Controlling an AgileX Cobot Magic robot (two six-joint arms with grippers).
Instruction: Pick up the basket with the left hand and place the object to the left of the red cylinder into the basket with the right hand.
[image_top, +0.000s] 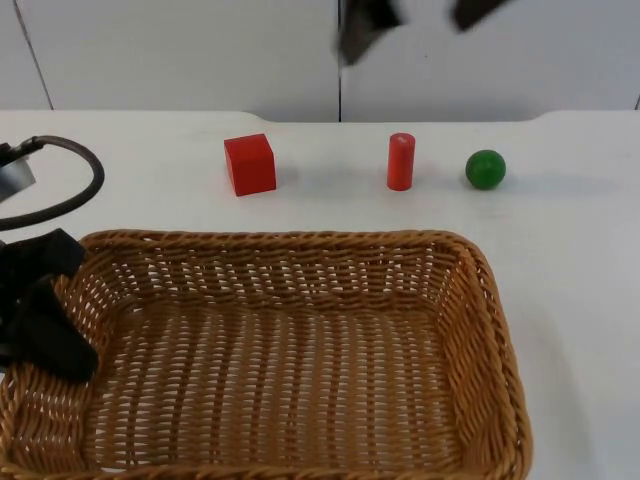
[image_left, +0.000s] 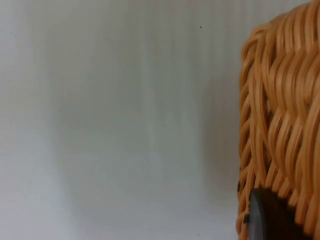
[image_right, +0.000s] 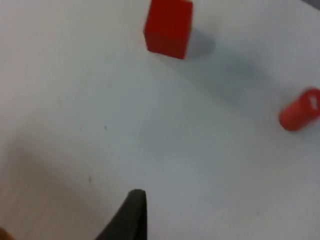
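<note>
The wicker basket (image_top: 480, 300) rests on the table under the top camera, its left rim pinched by my left gripper (image_top: 45, 325), which is shut on it. The left wrist view shows the basket's woven wall (image_left: 280, 115) beside a black fingertip (image_left: 265, 217). Behind the basket, a red cube (image_top: 250, 164) stands on the table to the left of the upright red cylinder (image_top: 400, 160). My right gripper (image_top: 420, 18) hangs high over the far edge, blurred, open and holding nothing. Its wrist view looks down on the cube (image_right: 168, 26) and the cylinder (image_right: 299, 111).
A green ball (image_top: 485, 169) rests to the right of the cylinder. The three objects form a row near the grey partition wall (image_top: 180, 50). White table (image_top: 580, 260) lies bare to the right of the basket.
</note>
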